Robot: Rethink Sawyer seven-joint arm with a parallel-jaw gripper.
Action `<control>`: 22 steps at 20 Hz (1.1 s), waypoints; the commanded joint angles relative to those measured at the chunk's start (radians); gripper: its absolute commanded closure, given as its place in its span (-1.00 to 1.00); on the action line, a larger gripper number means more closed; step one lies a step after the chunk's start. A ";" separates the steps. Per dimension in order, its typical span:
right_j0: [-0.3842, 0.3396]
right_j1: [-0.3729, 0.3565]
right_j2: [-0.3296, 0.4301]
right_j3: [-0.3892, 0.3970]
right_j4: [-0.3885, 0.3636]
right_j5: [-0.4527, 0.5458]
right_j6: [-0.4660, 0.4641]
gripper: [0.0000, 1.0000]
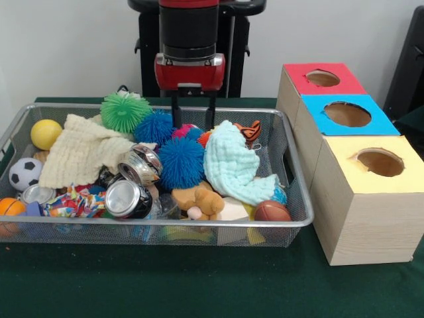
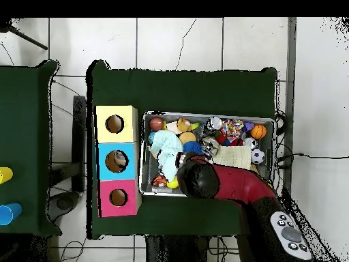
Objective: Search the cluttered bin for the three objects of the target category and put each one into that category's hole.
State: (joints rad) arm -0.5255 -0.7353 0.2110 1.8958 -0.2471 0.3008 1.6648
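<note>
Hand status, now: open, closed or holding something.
Hand: open, holding nothing, its two fingers spread apart above the toys at the back of the bin.

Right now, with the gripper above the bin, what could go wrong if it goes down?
The open gripper hangs over the spiky blue balls, not clear plastic, so it may grab the wrong thing. The light blue cloth beside it could snag. No clear plastic shows plainly; the pieces may lie buried in the bin.

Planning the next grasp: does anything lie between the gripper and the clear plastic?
Yes. The open gripper hangs over the far side of the bin; a blue spiky ball and a crushed can lie between it and the clear plastic glimpsed near the front wall.
</note>
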 commanded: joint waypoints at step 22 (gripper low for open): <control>-0.124 0.118 0.176 -0.295 -0.110 0.288 -0.161 -1.00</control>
State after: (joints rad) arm -0.6340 -0.7008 0.2951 1.7132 -0.2886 0.4748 1.6648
